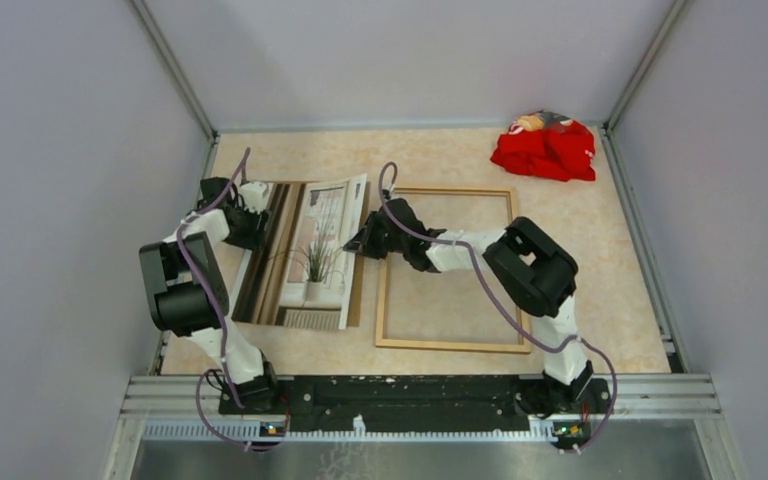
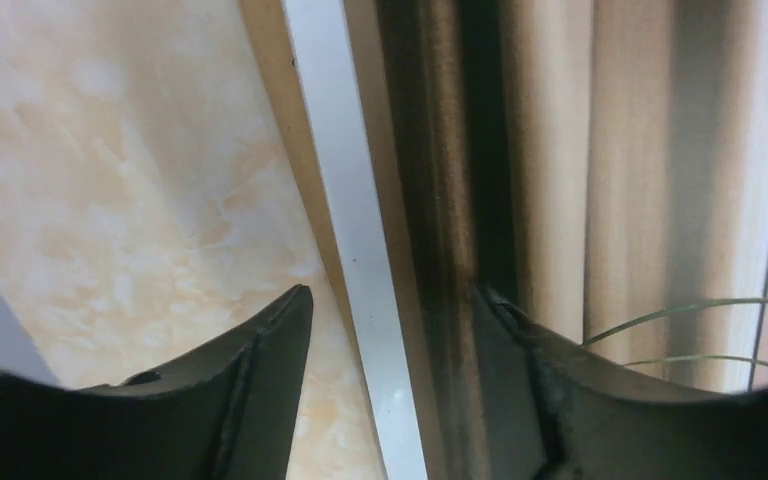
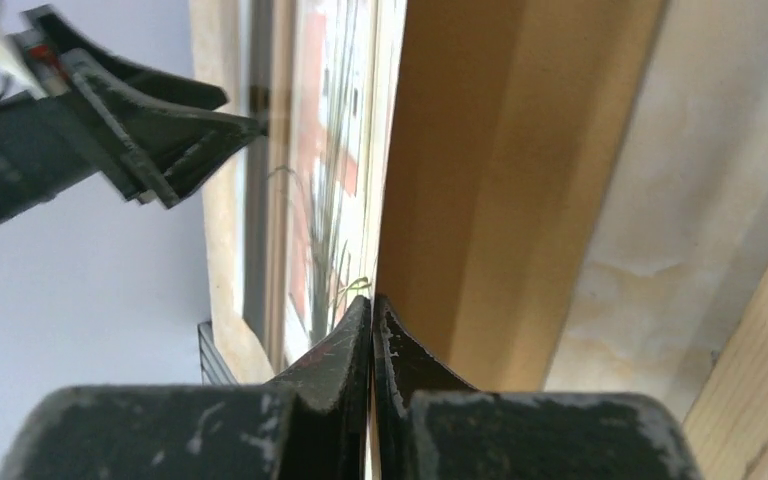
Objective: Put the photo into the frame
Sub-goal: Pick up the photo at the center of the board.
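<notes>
The photo (image 1: 305, 255), a window scene with a plant and brown curtains, lies picture side up left of centre. My right gripper (image 1: 360, 243) is shut on its right edge and holds that edge lifted; in the right wrist view the gripper (image 3: 372, 305) pinches the thin sheet (image 3: 325, 150) edge-on. My left gripper (image 1: 245, 215) is open over the photo's left edge; in the left wrist view the gripper (image 2: 395, 300) straddles the photo's white border (image 2: 355, 230) without touching it. The frame (image 1: 448, 190) lies pale side up to the right, empty.
A plain brown backing board (image 3: 460, 150) lies under the photo; its edge shows to the right (image 1: 357, 300) and in the left wrist view (image 2: 270, 100). A red cloth (image 1: 545, 148) lies at the back right. Grey walls enclose the table.
</notes>
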Available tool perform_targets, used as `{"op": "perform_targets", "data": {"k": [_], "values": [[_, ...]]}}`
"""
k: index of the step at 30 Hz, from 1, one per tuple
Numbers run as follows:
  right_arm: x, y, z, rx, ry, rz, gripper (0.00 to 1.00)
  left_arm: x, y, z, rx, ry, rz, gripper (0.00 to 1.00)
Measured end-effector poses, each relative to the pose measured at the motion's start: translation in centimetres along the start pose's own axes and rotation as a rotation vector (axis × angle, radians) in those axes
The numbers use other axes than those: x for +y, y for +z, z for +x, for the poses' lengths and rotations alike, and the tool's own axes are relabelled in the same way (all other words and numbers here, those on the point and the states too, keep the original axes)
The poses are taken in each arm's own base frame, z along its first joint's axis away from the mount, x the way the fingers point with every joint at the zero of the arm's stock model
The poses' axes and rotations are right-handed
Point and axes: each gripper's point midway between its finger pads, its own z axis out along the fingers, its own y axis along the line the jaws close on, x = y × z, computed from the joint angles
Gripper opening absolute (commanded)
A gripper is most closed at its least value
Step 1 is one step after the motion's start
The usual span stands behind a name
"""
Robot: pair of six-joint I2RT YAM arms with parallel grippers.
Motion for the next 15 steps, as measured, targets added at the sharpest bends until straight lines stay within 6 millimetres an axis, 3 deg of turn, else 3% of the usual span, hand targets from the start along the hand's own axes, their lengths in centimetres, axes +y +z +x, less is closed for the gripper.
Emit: {"op": "perform_targets", "data": {"k": [2,5,8,12,14,15], "values": [[1.2,-1.1,-0.7,-0.006,-0.044,-0.002,0.0,-0.2,-0.3,0.1,0.017,-0.017,0.028,0.96],[3.9,-4.2,-2.3,-0.023,-0.126,-0.007,0.0,-0.7,-0.9,0.7,0.047,-0.045,0.07,0.98],[7.3,-8.6,-5.0,-0.061,-0.214,-0.018,0.0,-1.1,-1.7,0.7,0.065,-0.076,0.108,0.98],[10.7,-17.0,-9.6,-0.159,-0.319,0.002,0.0,-0.9,-3.3,-1.0,0.033,-0.091,0.123,0.98],[11.7,-22.1,-12.0,-0.23,-0.367,0.05,0.0,-0.8,-4.4,-1.8,0.006,-0.085,0.117,0.98],[12.2,-25.8,-13.6,-0.286,-0.399,0.099,0.0,-0.9,-4.9,-2.0,-0.003,-0.083,0.116,0.98]]}}
